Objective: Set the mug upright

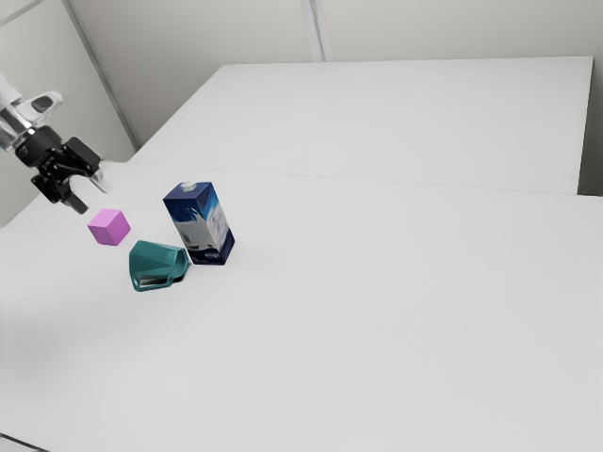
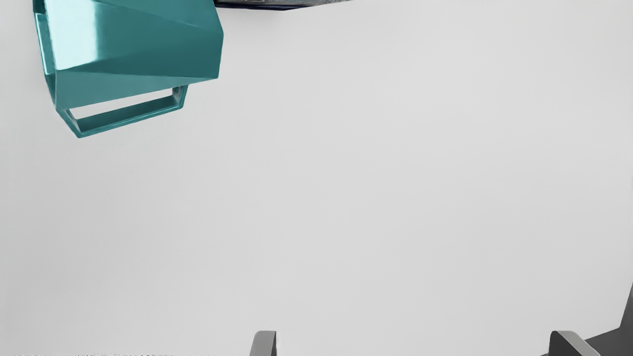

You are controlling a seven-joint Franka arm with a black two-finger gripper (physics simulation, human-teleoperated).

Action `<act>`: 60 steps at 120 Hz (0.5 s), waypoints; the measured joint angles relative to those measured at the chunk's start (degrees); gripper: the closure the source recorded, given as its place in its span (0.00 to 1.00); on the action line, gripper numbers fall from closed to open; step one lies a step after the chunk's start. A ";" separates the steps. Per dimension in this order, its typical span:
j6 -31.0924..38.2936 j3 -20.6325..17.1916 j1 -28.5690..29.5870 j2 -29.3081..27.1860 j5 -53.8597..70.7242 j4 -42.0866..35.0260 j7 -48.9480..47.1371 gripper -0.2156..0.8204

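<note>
The black gripper [image 1: 91,196] is at the exterior view's upper left, above the table and apart from the mug. A teal faceted mug [image 1: 156,266] lies on its side on the table, close beside a carton. In the wrist view the mug [image 2: 138,44] is partly cut off by the picture's edge, its handle showing along one side. Also in the wrist view, the gripper [image 2: 413,343] has its two fingers wide apart, with bare table between them.
A blue and white carton [image 1: 201,224] stands upright against or just behind the mug. A pink cube [image 1: 109,227] sits on the white table [image 1: 377,330] between the gripper and the mug. A second white surface [image 1: 405,118] adjoins behind.
</note>
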 joint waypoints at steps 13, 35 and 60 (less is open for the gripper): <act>-0.10 0.69 5.95 4.76 -3.86 0.00 4.22 0.21; -0.18 0.82 8.56 12.36 -10.56 0.66 11.12 0.21; -0.19 0.74 12.68 20.54 -17.77 2.75 18.55 0.21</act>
